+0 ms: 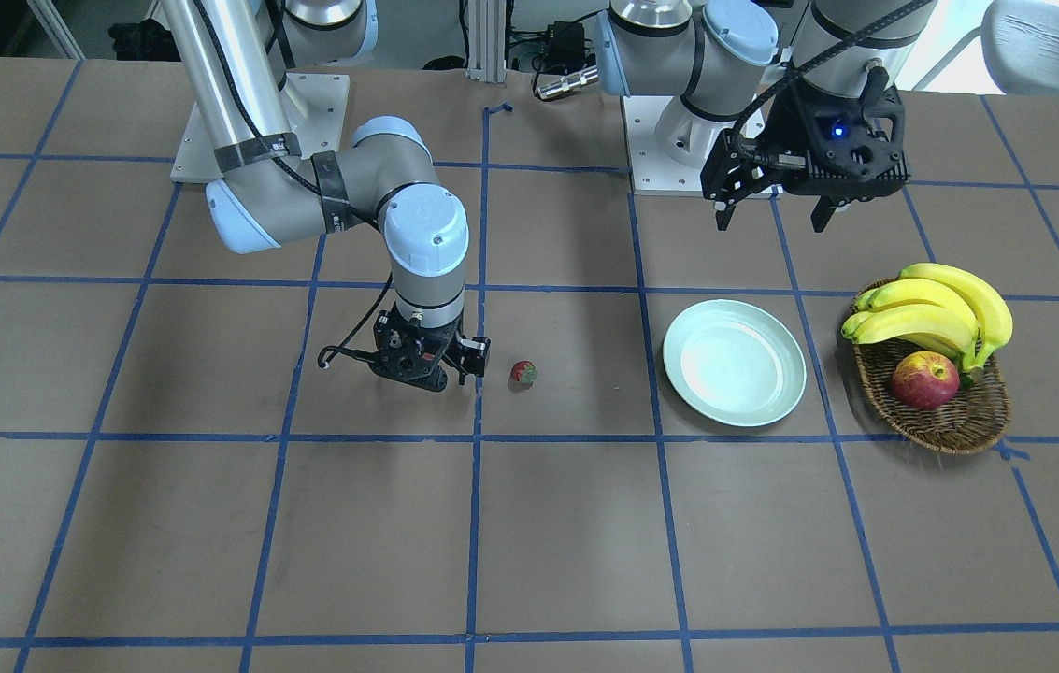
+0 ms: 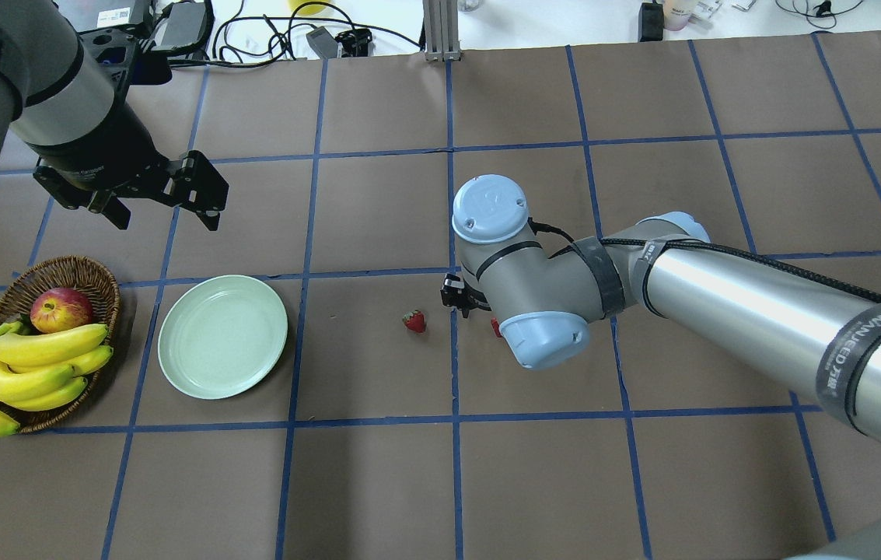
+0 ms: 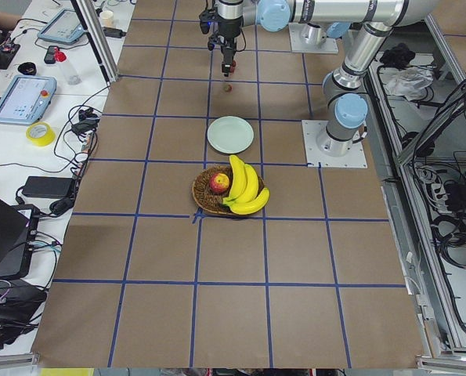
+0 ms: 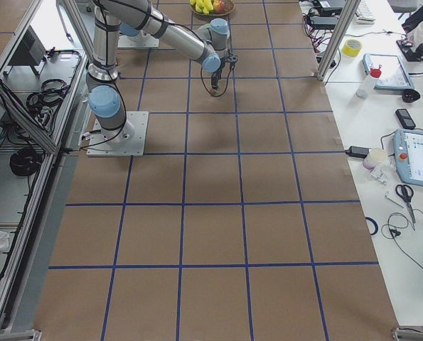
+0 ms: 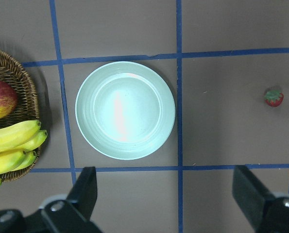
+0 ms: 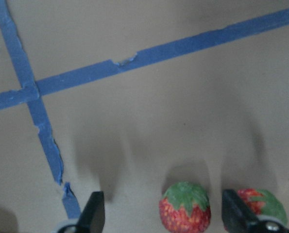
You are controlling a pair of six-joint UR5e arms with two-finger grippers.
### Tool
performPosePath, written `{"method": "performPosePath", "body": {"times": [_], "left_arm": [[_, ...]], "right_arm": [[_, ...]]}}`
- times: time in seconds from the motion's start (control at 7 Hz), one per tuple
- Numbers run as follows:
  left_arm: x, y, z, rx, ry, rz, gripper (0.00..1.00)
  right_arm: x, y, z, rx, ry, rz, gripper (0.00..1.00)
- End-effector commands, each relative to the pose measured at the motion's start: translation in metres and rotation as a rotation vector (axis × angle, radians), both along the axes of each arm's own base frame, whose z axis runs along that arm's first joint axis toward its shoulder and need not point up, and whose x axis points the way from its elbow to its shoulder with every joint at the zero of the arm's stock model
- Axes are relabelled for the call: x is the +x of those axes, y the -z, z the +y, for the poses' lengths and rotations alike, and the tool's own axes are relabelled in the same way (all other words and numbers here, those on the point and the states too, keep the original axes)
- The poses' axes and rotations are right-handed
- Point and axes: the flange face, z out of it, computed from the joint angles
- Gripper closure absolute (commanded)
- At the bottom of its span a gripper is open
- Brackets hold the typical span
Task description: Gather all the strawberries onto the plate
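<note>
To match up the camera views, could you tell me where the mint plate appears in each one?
Front-facing: plate right of centre.
Overhead: plate lower left.
Exterior left: plate upper centre.
Exterior right: not visible.
Left wrist: plate centre.
Right wrist: not in it.
Landmark: wicker basket beside it.

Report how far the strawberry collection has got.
Done: nothing; the plate is empty. In hand: the right gripper, open, sits low around one strawberry, a second strawberry just outside one finger. Left: all three, including the third strawberry lying alone toward the plate. The left gripper hangs open.
</note>
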Motion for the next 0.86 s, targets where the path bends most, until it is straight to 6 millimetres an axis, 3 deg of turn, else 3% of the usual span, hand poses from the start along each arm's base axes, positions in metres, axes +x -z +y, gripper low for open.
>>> {"method": "performPosePath", "body": {"times": [0.0, 0.29, 0.43, 0.71], "left_arm": [[0.0, 0.001, 0.0, 0.002, 0.0, -0.001, 0.0], [0.0, 0.001, 0.0, 0.002, 0.0, 0.0, 0.0], [-0.001, 0.001, 0.0, 0.003, 0.002, 0.001, 0.0], [-0.001, 0.006, 0.001, 0.012, 0.002, 0.002, 0.0]], "right_arm": [[-0.001, 0.004, 0.003, 0.011, -0.002, 0.003, 0.42], [-0.001, 0.003, 0.003, 0.014, -0.004, 0.005, 0.79], [-0.001, 0.002, 0.003, 0.014, -0.03, 0.005, 0.87], [0.003, -0.015, -0.004, -0.024, -0.012, -0.011, 0.9]]}}
